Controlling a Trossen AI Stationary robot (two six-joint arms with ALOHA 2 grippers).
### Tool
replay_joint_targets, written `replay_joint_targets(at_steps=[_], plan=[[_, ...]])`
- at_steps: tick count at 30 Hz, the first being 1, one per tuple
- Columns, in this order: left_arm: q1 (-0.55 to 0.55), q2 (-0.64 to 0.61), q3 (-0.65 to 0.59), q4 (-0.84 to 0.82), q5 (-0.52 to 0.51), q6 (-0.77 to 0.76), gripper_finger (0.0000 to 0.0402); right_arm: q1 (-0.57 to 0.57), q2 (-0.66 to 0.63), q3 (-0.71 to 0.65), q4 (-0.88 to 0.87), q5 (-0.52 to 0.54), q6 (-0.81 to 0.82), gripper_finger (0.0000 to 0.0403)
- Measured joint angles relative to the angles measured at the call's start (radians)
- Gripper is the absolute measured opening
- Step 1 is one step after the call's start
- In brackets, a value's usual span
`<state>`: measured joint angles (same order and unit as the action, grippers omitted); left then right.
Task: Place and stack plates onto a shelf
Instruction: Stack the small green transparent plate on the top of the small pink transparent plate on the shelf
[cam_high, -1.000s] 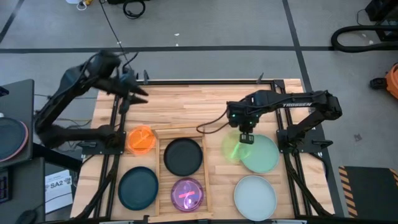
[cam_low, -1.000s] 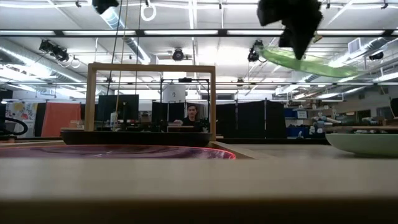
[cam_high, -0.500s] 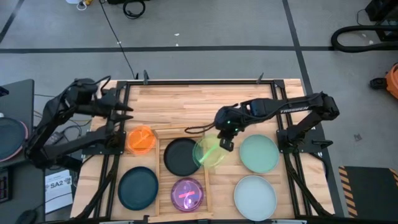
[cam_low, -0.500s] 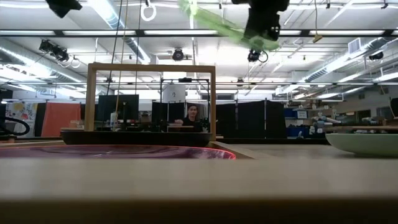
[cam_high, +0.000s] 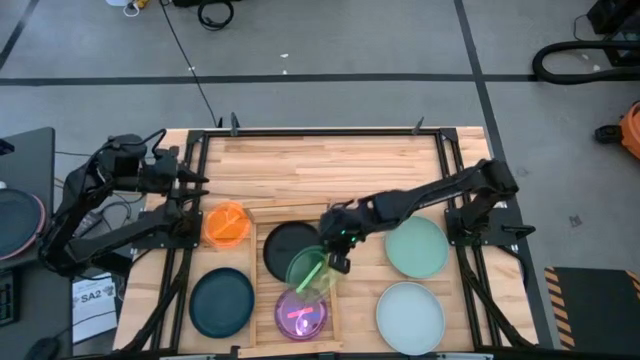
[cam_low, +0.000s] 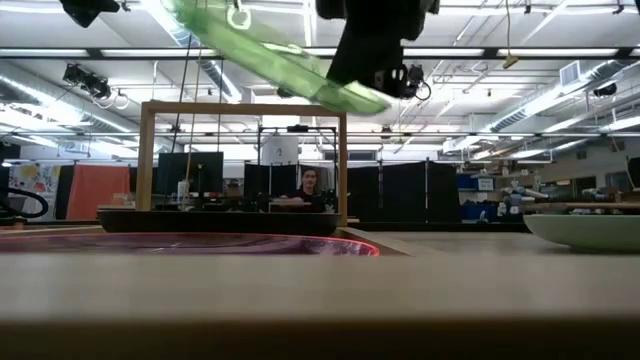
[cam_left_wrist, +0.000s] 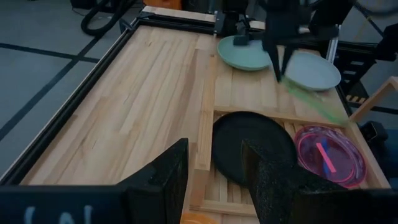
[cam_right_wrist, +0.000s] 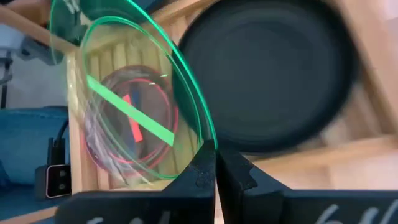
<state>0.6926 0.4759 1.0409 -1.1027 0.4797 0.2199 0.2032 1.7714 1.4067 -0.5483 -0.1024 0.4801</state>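
Light-wood slatted shelf (cam_high: 262, 290) holding the black plate (cam_high: 290, 247) at its far end and the translucent purple plate (cam_high: 298, 314) at its near end. The translucent green plate (cam_high: 312, 271) hangs tilted above the shelf, between those two. Left of the shelf: orange plate (cam_high: 227, 223), dark teal plate (cam_high: 222, 302). Right: mint green plate (cam_high: 417, 247), pale blue-white plate (cam_high: 409, 317).

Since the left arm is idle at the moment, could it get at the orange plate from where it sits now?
Probably yes. The left gripper is open at the table's left edge, holding nothing, and the orange plate lies close by on bare wood, uncovered. The right gripper is busy over the shelf with the green plate.
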Motion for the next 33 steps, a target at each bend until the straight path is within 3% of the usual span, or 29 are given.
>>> replay_joint_targets(at_steps=[13,33], plan=[[0.0,0.001,0.0,0.0,0.0,-0.001,0.0155,0.076,0.155,0.0,0.188,-0.045,0.0,0.0005],[0.0,0.001,0.0,0.007,0.0,0.0,0.0155,0.112,0.224,0.0,0.334,-0.109,0.016,0.0007]])
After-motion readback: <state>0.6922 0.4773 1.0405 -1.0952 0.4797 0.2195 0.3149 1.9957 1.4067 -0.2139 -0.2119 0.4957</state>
